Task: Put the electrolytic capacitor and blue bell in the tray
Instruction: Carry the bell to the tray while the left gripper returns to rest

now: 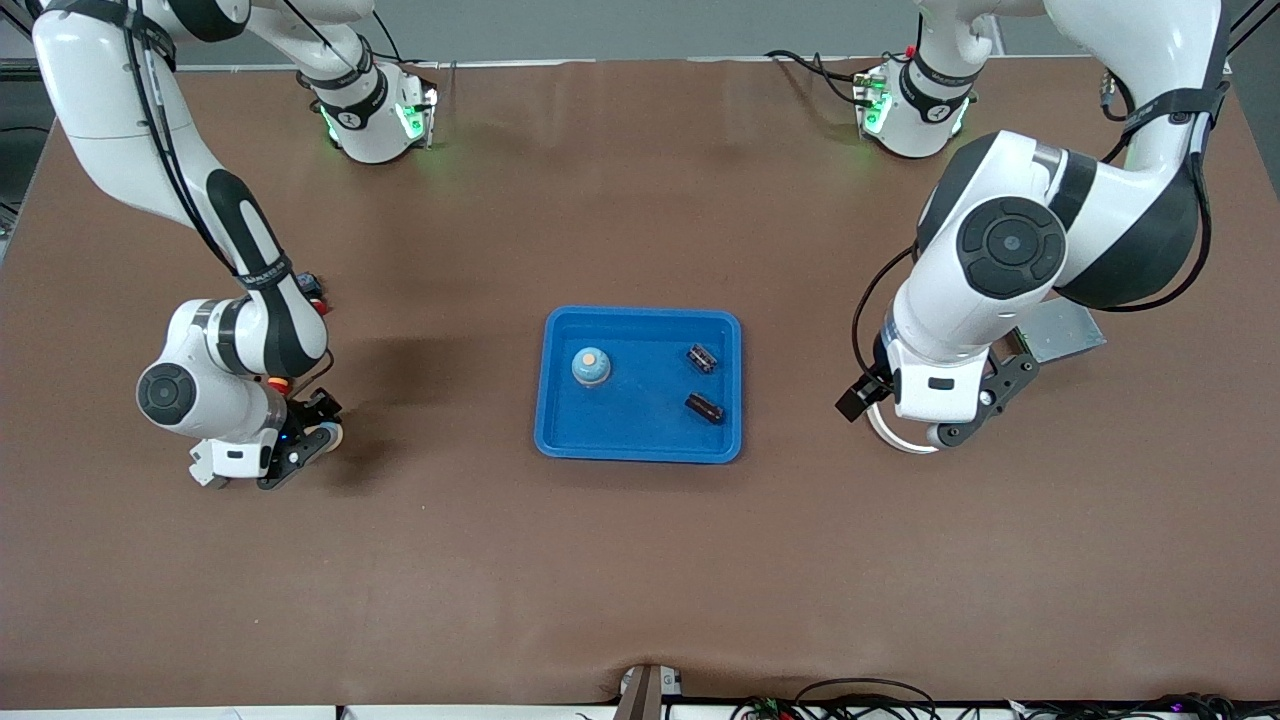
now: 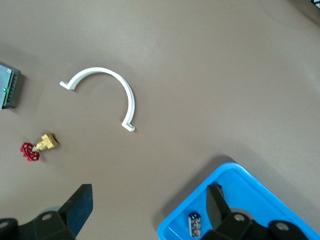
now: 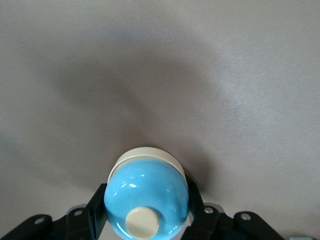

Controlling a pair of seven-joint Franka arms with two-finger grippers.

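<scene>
The bright blue tray (image 1: 640, 450) lies mid-table. In it are a blue bell (image 1: 591, 366) with a cream button and two dark electrolytic capacitors (image 1: 702, 357) (image 1: 705, 407). My right gripper (image 1: 308, 450) is low at the right arm's end of the table. In the right wrist view it (image 3: 145, 192) is shut on a second blue bell (image 3: 147, 195) with a cream base. My left gripper (image 1: 930, 400) hangs beside the tray's edge toward the left arm's end. In the left wrist view it (image 2: 148, 210) is open and empty, with the tray's corner (image 2: 220, 172) and one capacitor (image 2: 194, 223) by one finger.
A white half-ring (image 1: 895, 435) lies under the left hand and shows in the left wrist view (image 2: 107, 87). A grey metal box (image 1: 1060, 330) sits by the left arm. A small brass valve with a red handle (image 2: 37, 147) lies near the box (image 2: 9, 87).
</scene>
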